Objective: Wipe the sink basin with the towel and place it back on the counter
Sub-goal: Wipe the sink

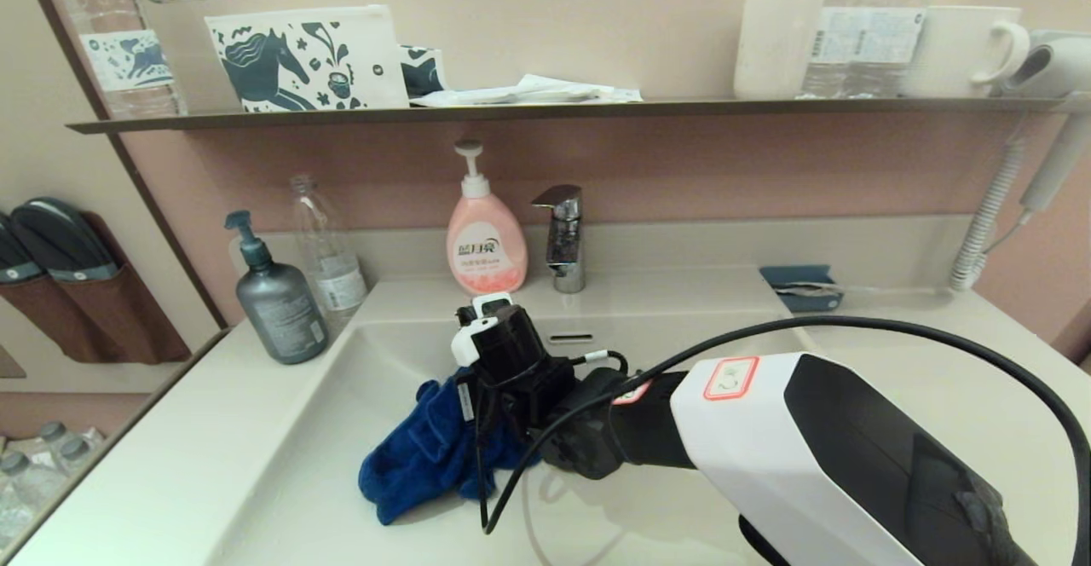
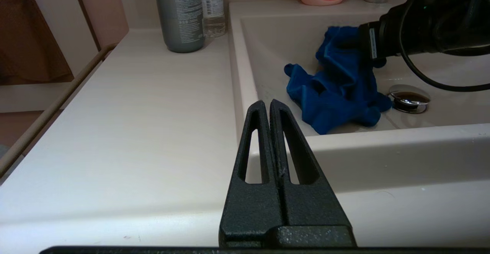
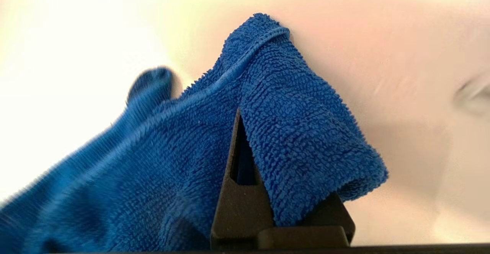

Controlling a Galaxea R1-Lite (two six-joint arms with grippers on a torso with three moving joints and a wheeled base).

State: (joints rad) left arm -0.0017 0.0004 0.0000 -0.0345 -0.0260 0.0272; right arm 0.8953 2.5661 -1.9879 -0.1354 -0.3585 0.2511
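The royal-blue towel [image 1: 426, 455] lies bunched in the off-white sink basin [image 1: 383, 361], draped toward its left side. My right gripper [image 1: 477, 395] reaches down into the basin and is shut on the towel [image 3: 298, 131], whose folds cover most of the fingers. The towel [image 2: 337, 89] rests left of the round chrome drain plug [image 2: 409, 98]. My left gripper [image 2: 269, 103] is shut on nothing, parked over the counter [image 2: 145, 112] by the basin's near left corner. The overflow slot [image 1: 571, 337] shows on the basin's back wall.
A grey pump bottle [image 1: 277, 297] and a clear bottle [image 1: 328, 251] stand on the counter at back left. A pink soap pump [image 1: 486, 238] and chrome tap [image 1: 562, 238] are behind the basin. A small teal tray [image 1: 801, 286] sits at back right. A dark shelf [image 1: 545, 108] hangs above.
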